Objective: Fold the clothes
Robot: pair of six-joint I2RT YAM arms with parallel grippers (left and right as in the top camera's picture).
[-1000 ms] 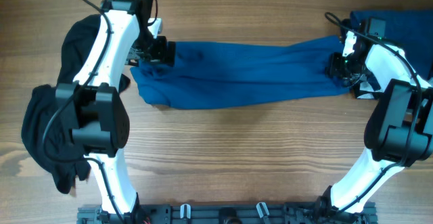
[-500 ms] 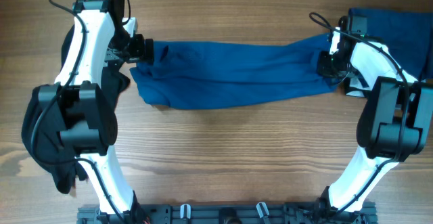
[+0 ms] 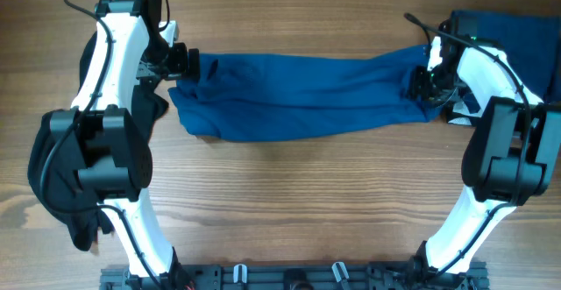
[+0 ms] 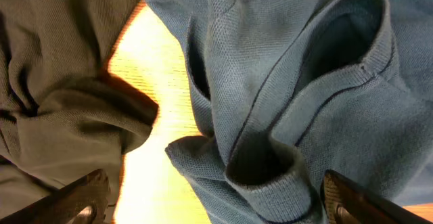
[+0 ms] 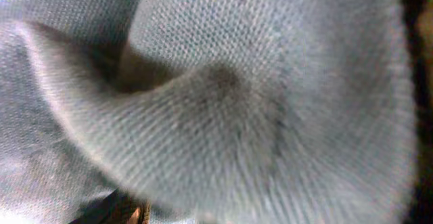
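The clothes in play are a medium-blue shirt (image 3: 298, 97) lying as a long bunched band across the table. My left gripper (image 3: 187, 63) is at its left end, open wide; in the left wrist view a rolled blue hem (image 4: 270, 170) lies between the spread fingers (image 4: 84, 195) without being pinched. My right gripper (image 3: 422, 84) is pressed into the shirt's right end. Blurred blue cloth (image 5: 223, 95) fills the right wrist view and hides the jaws, apart from a sliver of one finger (image 5: 127, 212).
A heap of black garments (image 3: 57, 176) lies at the left, under and beside the left arm, and shows as dark cloth (image 4: 54, 82) in the left wrist view. A dark blue garment (image 3: 517, 27) lies at the back right corner. Bare wooden table (image 3: 307, 202) spreads in front.
Over the second both grippers shifted a little to the left along the shirt's ends; the shirt's band kept its place. In the last half second only the right gripper moved much.
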